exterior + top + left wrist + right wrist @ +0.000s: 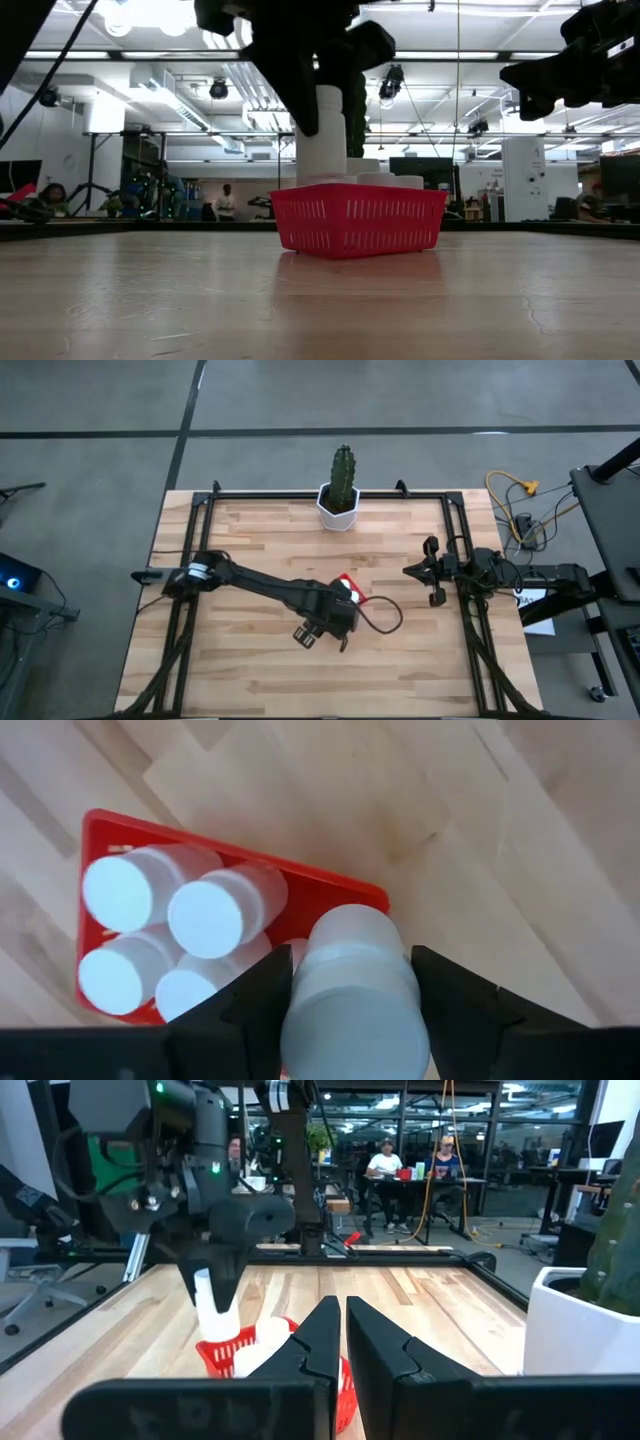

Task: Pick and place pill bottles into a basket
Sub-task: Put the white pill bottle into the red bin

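Left gripper holds a pill bottle over the red basket.

In the high view the left gripper (335,622) sits just below the frame's center, directly above the basket (349,586), which peeks out red beside it. In the low view, the pill bottle (322,135) stands upright at center, clamped between the dark fingers, its lower end at the basket's left side. From the left wrist view, four more bottles (212,915) fill the basket toward the lower left of the frame, standing caps up and touching one another. The right gripper (432,572) hangs right of center in the high view, well apart from the basket, its fingers pressed together on nothing. A potted cactus (341,488) stands at the table's top edge.
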`<state>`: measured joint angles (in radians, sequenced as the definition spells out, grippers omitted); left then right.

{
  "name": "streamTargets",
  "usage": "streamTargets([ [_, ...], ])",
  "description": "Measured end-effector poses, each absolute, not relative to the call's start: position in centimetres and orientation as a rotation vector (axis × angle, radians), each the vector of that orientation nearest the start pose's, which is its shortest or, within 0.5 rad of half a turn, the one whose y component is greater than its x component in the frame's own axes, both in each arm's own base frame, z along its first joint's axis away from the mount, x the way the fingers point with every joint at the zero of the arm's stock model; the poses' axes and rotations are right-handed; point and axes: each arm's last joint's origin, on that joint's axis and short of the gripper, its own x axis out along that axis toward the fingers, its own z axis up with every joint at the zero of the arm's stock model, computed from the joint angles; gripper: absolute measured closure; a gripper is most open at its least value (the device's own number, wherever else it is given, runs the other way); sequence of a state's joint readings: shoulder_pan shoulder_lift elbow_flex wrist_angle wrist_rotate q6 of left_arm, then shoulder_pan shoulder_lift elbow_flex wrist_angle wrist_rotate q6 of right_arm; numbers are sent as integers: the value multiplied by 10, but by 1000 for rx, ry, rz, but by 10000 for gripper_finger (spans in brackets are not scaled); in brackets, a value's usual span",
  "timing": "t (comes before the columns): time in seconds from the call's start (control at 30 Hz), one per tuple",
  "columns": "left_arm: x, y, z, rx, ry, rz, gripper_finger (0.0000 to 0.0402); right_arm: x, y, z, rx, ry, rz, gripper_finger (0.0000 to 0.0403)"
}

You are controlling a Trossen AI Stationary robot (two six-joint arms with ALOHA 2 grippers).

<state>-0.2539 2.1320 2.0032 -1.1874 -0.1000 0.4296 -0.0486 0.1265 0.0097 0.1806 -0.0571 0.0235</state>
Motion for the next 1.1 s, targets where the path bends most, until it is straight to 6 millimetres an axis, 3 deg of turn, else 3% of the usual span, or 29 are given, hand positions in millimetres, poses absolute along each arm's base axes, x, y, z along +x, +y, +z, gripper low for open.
streamTargets([
  [0.33, 434, -90, 264, 577, 1257, -374, 230, 105, -3, 174, 21, -62, 10, 390],
  [1.1, 440, -91, 248, 577, 1290, -410, 230, 105, -3, 174, 22, -62, 10, 390],
])
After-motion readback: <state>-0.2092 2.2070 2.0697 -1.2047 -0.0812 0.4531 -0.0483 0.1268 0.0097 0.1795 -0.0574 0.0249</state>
